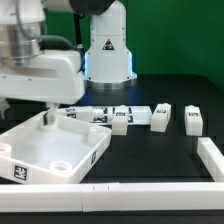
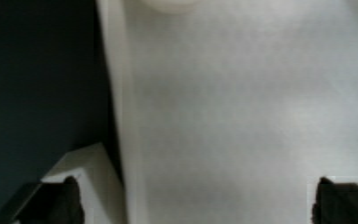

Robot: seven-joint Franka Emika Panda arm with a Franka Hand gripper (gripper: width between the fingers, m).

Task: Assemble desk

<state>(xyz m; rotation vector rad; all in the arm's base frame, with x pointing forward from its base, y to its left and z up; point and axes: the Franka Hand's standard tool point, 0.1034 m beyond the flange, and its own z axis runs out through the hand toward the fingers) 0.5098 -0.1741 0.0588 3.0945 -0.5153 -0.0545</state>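
The gripper (image 1: 45, 113) is held open, jaws straddling the top's (image 1: 78, 142) far rim, likely so it can be gripped; top is placed at the exterior view's near left, legs (image 1: 160, 116) farther right.

I'm looking at a black worktop (image 1: 165, 150) under bright, even light. Behind its far edge stands a plain green backdrop (image 1: 185, 35). A white rail (image 1: 150, 186) runs along the near edge and turns back along the exterior view's right edge.
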